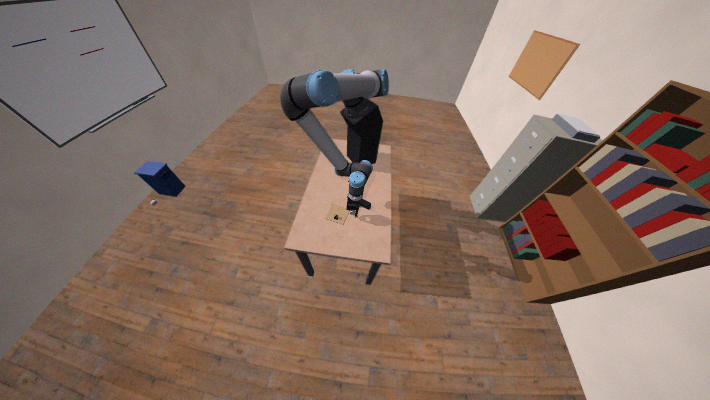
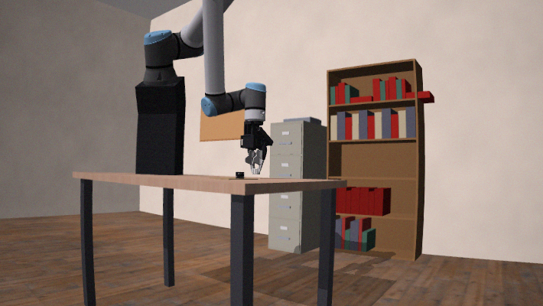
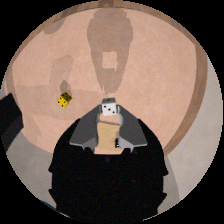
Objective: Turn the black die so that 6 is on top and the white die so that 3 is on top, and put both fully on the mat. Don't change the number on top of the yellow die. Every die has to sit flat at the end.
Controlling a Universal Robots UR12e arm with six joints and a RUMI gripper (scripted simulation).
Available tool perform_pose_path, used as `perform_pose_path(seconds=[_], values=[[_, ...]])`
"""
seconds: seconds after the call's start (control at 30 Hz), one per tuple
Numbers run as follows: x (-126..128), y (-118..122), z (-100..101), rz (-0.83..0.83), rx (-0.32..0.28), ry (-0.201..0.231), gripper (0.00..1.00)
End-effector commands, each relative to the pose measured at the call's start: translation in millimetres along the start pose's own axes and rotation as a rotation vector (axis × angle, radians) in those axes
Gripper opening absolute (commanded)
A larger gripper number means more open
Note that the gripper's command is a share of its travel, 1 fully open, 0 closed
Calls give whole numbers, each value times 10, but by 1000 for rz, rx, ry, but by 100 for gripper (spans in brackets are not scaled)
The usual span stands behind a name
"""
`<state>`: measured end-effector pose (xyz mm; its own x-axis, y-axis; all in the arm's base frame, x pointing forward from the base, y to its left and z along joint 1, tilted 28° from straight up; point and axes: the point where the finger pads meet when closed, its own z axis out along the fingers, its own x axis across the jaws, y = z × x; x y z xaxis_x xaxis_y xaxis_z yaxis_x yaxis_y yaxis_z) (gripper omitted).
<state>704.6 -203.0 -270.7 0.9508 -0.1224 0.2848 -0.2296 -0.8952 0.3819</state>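
Note:
My gripper [image 1: 355, 213] [image 2: 256, 170] [image 3: 109, 105] is shut on the white die [image 3: 109, 107], just above the table and beside the mat. The die's bright face in the wrist view shows a few dark pips; its top number is unclear. The black die [image 1: 336, 217] [image 2: 239, 174] sits on the tan mat [image 1: 332, 210] [image 3: 107, 134]. In the wrist view the black die [image 3: 117, 143] is partly hidden by my gripper and its number is unreadable. The yellow die [image 3: 64, 100] rests on the table, off the mat, left of my gripper in the wrist view.
The wooden table [image 1: 310, 235] [image 2: 160, 183] carries the mat and dice. The black arm pedestal [image 1: 363, 135] [image 2: 160, 134] stands at the table's far end. A filing cabinet [image 1: 515, 170] [image 2: 284, 187] and a bookshelf [image 2: 376, 158] stand away from the table.

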Motion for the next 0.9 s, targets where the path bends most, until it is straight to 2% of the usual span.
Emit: perform_pose_path(seconds=[0.0, 0.2, 0.4, 0.7, 0.83, 0.87], values=[[5, 0, -323, 0, 0, 1, 6], [4, 0, -711, 0, 0, 1, 6], [4, 0, -805, 0, 0, 1, 6], [3, 4, -810, 0, 0, 1, 6], [-16, 82, -808, 5, 1, 0, 6], [-40, 171, -807, 11, 1, 0, 6]])
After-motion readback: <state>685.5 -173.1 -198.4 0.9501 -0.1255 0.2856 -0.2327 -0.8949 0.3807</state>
